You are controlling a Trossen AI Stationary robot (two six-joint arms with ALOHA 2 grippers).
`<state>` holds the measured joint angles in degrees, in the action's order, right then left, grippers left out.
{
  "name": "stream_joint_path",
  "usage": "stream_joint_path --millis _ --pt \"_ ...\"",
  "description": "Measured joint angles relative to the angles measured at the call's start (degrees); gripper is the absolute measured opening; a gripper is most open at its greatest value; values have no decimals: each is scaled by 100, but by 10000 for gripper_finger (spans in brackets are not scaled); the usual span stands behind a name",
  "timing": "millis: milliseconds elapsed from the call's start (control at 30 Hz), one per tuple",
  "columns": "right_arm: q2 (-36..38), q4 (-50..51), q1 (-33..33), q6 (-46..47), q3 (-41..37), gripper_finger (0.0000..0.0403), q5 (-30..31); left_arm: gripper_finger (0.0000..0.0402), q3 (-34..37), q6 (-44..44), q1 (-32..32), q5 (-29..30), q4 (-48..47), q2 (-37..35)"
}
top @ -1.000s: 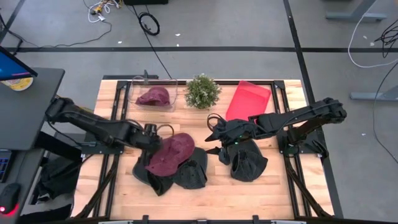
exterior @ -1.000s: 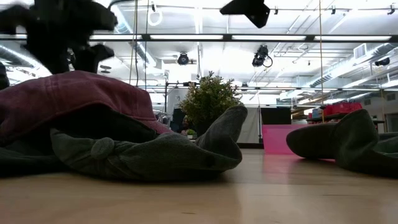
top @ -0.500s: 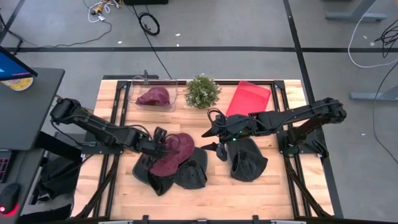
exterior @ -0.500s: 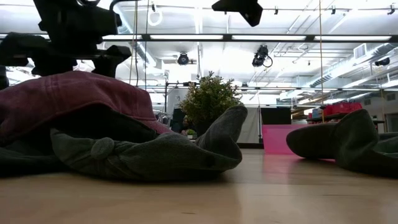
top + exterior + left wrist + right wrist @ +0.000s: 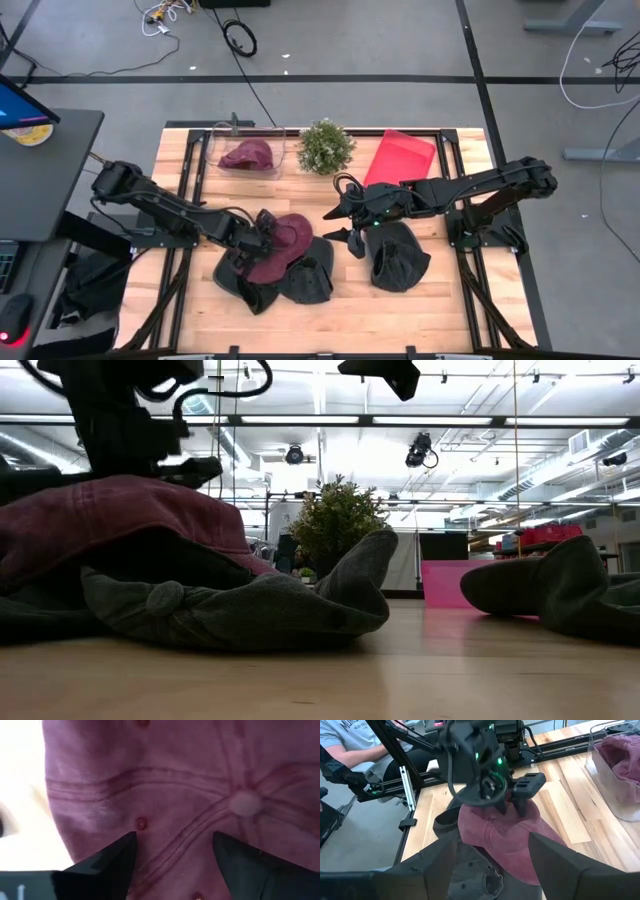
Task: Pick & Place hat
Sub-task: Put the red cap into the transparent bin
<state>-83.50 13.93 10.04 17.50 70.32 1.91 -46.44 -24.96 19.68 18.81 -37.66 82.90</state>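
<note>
Hat (image 5: 278, 248), maroon: lies atop dark hats (image 5: 290, 282) at tabletop (image 5: 180, 170) centre-left. Left gripper (image 5: 268, 228): over its crown, jaws spread, nothing grasped. Right gripper (image 5: 340, 226): just right of hat, jaws spread, empty. Second maroon hat (image 5: 246, 155): in far clear bin (image 5: 226, 135).

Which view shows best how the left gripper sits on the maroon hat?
Right wrist view: it shows the left gripper coming down onto the maroon hat, fingers spread on the crown. The left wrist view shows only crown fabric between its fingers. The high view shows placement but no contact; in the low view the hat hides the fingertips.
</note>
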Motion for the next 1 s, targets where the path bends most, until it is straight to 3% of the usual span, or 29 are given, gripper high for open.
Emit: stream_joint_path --millis 200,500,733,1000 --pt "0 7 -11 -42 0 251 0 215 -2 -45 4 645 8 410" --pt "0 -18 -11 -93 0 251 -2 15 -171 111 88 801 -305 319" --pt "0 -31 -24 -154 0 251 -4 7 -980 349 235 1165 -1236 209" --pt "0 10 -26 -190 4 251 -4 5 -2616 673 385 1061 -2331 172"
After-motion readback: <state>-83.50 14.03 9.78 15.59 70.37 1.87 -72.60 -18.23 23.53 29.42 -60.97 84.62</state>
